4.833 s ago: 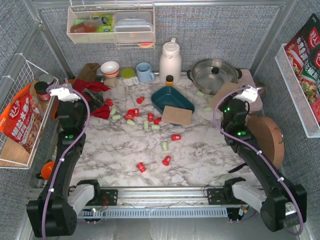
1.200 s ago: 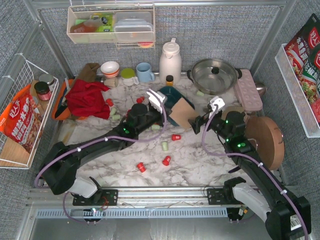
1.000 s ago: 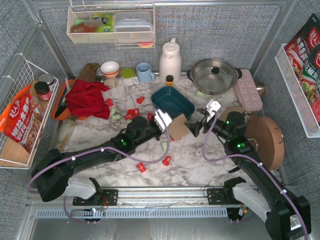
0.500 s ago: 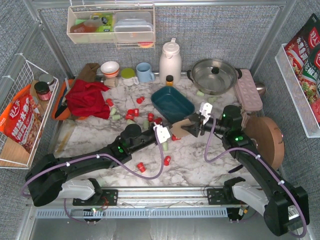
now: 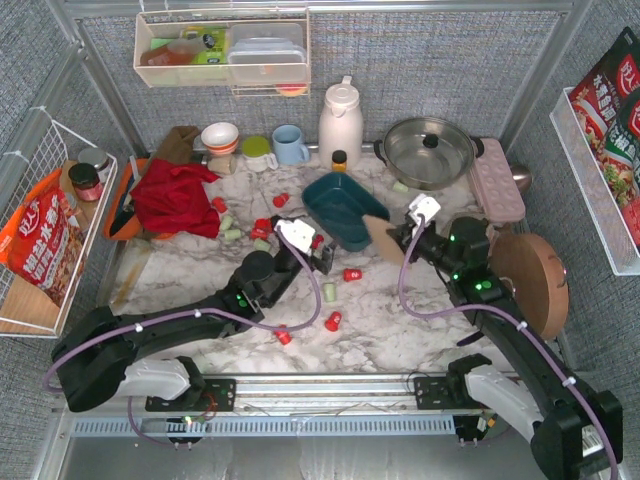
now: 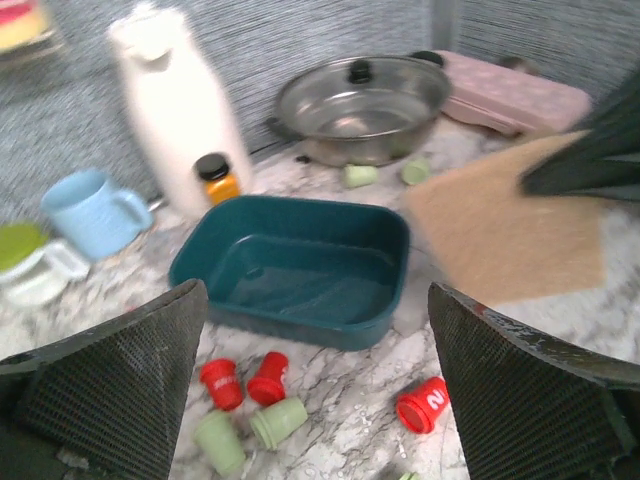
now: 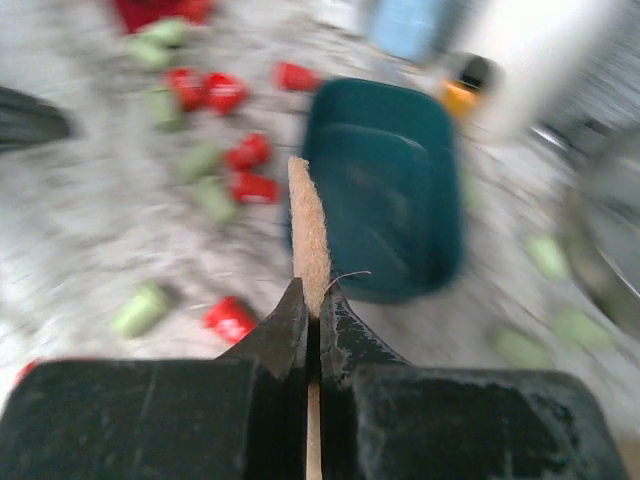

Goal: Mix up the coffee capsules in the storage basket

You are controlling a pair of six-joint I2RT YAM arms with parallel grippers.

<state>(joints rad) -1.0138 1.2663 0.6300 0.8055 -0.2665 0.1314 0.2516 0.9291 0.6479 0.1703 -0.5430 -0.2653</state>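
The teal storage basket (image 5: 343, 205) stands empty behind the table's middle; it also shows in the left wrist view (image 6: 300, 262) and the right wrist view (image 7: 385, 195). Red and mint coffee capsules lie scattered on the marble: a cluster left of the basket (image 5: 262, 228), a red one (image 5: 352, 274) in front, others nearer (image 5: 333, 321). My left gripper (image 5: 318, 257) is open and empty over capsules (image 6: 268, 375) at the basket's near-left (image 6: 315, 335). My right gripper (image 5: 398, 236) is shut on a tan board (image 5: 378, 231), seen edge-on in the right wrist view (image 7: 308, 215), at the basket's right corner (image 7: 312, 300).
A white thermos (image 5: 340, 120), a blue mug (image 5: 290, 144), a small black-lidded jar (image 5: 339, 159) and a steel pot (image 5: 428, 150) stand behind the basket. A red cloth (image 5: 175, 197) lies at left, a pink tray (image 5: 495, 190) and a round wooden board (image 5: 528, 280) at right.
My right gripper has carried the tan board back and to the right, tilting it up. My left gripper has moved back-left toward the basket's near side, still open.
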